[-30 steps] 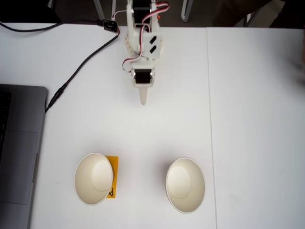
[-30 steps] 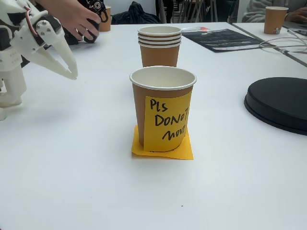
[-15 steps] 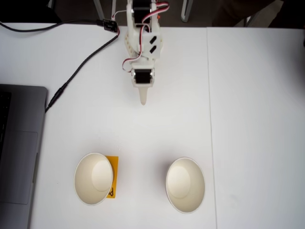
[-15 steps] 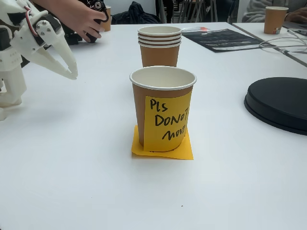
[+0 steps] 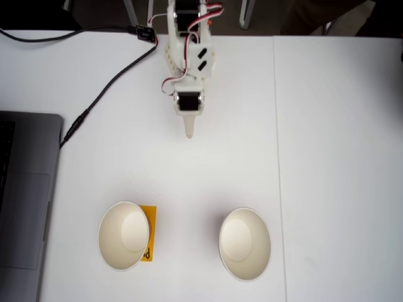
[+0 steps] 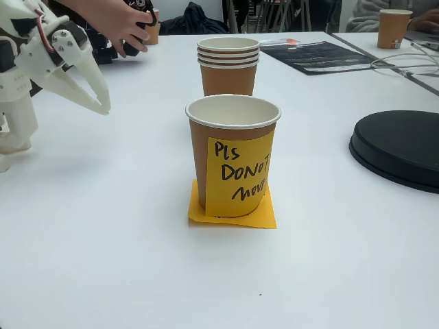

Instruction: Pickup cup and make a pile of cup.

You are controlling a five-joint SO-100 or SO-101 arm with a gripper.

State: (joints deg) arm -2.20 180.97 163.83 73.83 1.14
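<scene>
The cup (image 6: 233, 157) stands upright at the table's middle, brown outside and white inside, with a yellow note reading "PLS DONOT MOVE" on its side. From above, the cup (image 5: 123, 235) sits at the lower left. A stack of nested plain cups (image 6: 228, 65) stands behind it, and from above this stack (image 5: 244, 243) is at the lower right. My white gripper (image 6: 104, 107) hangs above the table at the left, fingertips together, holding nothing. In the view from above, the gripper (image 5: 189, 134) points down the picture, well short of both cups.
A flat orange sticky note (image 6: 232, 214) lies under the noted cup. A grey laptop (image 5: 25, 201) and a black cable (image 5: 104, 94) occupy the left. A black round disc (image 6: 398, 147) lies right. A person's hand (image 6: 116, 20) is at the back left.
The person's hand at the back left has shifted slightly. The arm and both cups have not moved.
</scene>
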